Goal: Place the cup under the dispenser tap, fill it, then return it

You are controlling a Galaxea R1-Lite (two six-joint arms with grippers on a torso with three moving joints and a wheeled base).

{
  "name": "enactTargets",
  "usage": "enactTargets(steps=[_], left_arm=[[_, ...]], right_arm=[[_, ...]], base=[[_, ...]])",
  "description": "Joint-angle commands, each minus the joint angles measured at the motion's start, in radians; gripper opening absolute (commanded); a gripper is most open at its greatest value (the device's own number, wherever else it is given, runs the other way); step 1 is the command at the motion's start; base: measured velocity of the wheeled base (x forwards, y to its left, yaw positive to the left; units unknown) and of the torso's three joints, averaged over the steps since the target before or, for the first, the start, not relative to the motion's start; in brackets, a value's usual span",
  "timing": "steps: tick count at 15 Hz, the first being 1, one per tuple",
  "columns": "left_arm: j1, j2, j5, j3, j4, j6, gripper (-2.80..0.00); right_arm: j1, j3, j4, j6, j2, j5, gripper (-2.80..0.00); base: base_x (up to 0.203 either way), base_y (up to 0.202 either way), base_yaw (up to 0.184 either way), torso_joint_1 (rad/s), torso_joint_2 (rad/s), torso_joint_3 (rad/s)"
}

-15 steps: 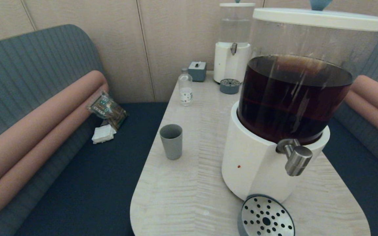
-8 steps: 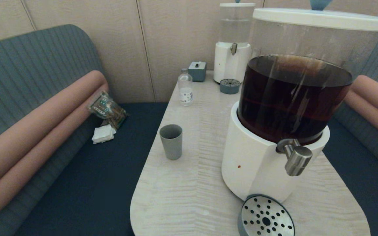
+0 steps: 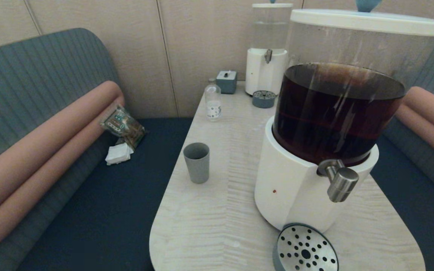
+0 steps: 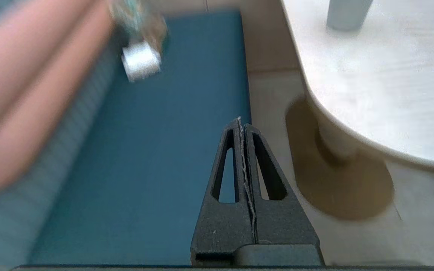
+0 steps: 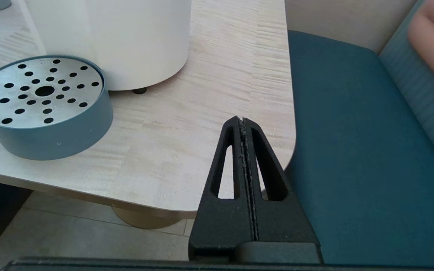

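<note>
The grey cup (image 3: 197, 162) stands upright near the table's left edge; its base (image 4: 347, 15) shows in the left wrist view. The steel dispenser tap (image 3: 339, 181) juts from the large white-based dispenser (image 3: 292, 188) of dark brown liquid, above a perforated drip tray (image 3: 305, 249) (image 5: 42, 105). My left gripper (image 4: 240, 122) is shut and empty, low over the blue seat and floor beside the table's near-left corner. Equally shut and empty, my right gripper (image 5: 241, 120) hangs at the table's near-right corner. Neither arm shows in the head view.
A smaller clear-liquid dispenser (image 3: 268, 49) with its own drip tray (image 3: 263, 99), a clear glass bottle (image 3: 213, 101) and a grey box (image 3: 226, 81) stand at the table's far end. A snack packet (image 3: 122, 124) and white napkins (image 3: 119, 153) lie on the left bench.
</note>
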Motion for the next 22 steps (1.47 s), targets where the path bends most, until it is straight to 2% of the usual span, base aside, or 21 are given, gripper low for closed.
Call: enactTargets(steps=[1,3,12,15,22], left_arm=[[0.0,0.003,0.0,-0.024,0.052,-0.021,-2.8],[0.0,0.001,0.004,-0.024,0.05,-0.046,-2.8],[0.0,0.001,0.008,-0.016,0.023,-0.053,-2.8],[0.0,0.001,0.009,0.014,-0.057,-0.066,-2.8],[0.0,0.0,0.01,0.013,-0.055,-0.065,-2.8]], right_arm=[[0.0,0.009,0.001,-0.001,-0.002,0.0,-2.8],[0.0,0.009,0.0,-0.001,-0.003,0.0,-2.8],[0.0,0.009,-0.001,-0.001,-0.003,0.0,-2.8],[0.0,0.009,0.002,-0.001,-0.003,-0.001,-2.8],[0.0,0.009,-0.001,-0.006,-0.003,0.0,-2.8]], base=[[0.0,0.0,0.0,0.0,0.0,0.0],[0.0,0.0,0.0,0.0,0.0,0.0],[0.0,0.0,0.0,0.0,0.0,0.0],[0.0,0.0,0.0,0.0,0.0,0.0],[0.0,0.0,0.0,0.0,0.0,0.0]])
